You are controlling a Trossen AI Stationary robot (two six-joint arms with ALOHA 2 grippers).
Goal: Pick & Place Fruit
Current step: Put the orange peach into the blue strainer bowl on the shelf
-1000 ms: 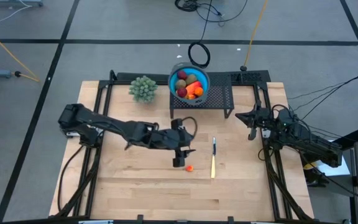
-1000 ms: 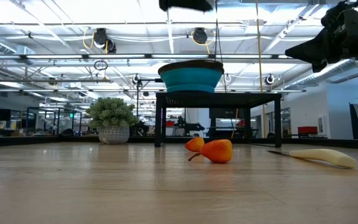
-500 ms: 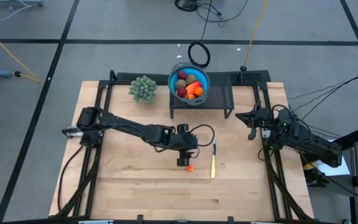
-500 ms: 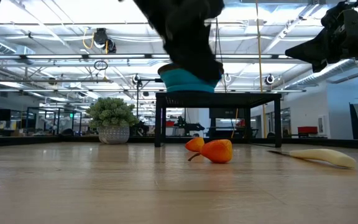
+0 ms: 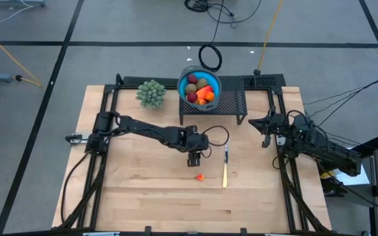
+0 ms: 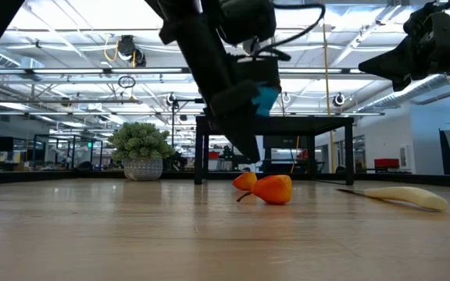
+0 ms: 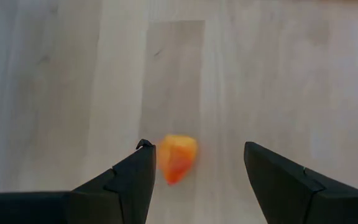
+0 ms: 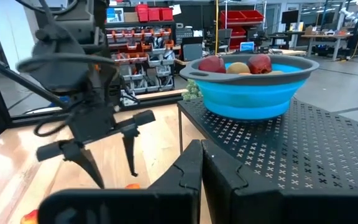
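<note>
While the left gripper (image 5: 195, 159) hangs above it, fingers spread: orange fruit (image 5: 200, 177) — loose on table (image 5: 143, 203), beside knife (image 5: 225, 172). Risk — an off-centre descent nudges it away. Right gripper (image 5: 266, 131) parked, fingers pressed together.

From above, the left gripper (image 5: 195, 159) hung over the middle of the wooden worktop (image 5: 136, 190), just behind a small orange fruit (image 5: 200, 177). A thin knife (image 5: 226, 167) lay beside that fruit. At the back, a blue bowl (image 5: 184, 77) of fruit (red and orange pieces) sat on a black stand (image 5: 235, 103), near a green plant (image 5: 151, 93). The right gripper (image 5: 266, 130) waited at the worktop's right edge.
</note>
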